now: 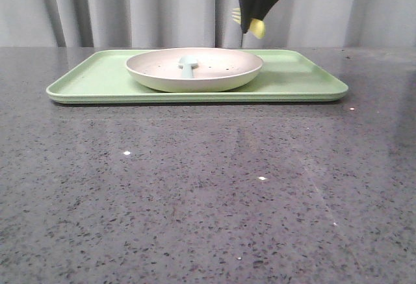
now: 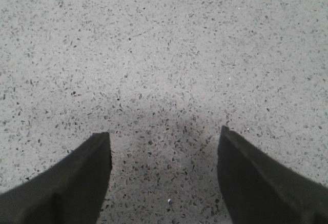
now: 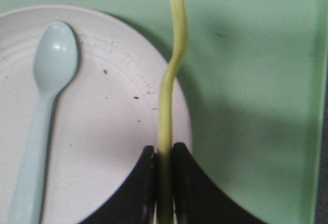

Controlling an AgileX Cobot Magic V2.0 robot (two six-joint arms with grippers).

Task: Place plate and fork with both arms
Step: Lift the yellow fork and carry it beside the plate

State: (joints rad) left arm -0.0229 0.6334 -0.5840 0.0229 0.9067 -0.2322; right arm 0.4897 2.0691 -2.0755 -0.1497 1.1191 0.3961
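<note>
The plate [image 1: 195, 71], cream-white with dark speckles and a raised rim, sat on the light-green tray [image 1: 84, 86], roughly midway along the tray's length and nearer its front edge than its back one. A pale blue spoon [image 1: 187, 65] lay inside the plate, its rounded bowl toward the back. The tray rested on the grey speckled table [image 1: 208, 193], toward the far edge, with the broad near part of the table in front of it.

The fork [image 1: 257, 28], bright yellow, was held in the air by the right gripper [image 1: 250, 19], above the tray's back edge and over the plate's right rim. In the right wrist view the dark fingers [image 3: 141, 188] were closed tight on the fork's [image 3: 168, 90] thin handle, seen edge-on, and the fork hung over the boundary between the plate [image 3: 102, 131] and the bare green tray [image 3: 256, 106], with the spoon [image 3: 46, 106] lying well to the other side of the plate's bowl.

The left gripper [image 2: 164, 155] appeared only in its own wrist view, its two dark fingers [image 2: 77, 178] spread wide apart with nothing between them, hanging over bare table [image 2: 164, 55].
</note>
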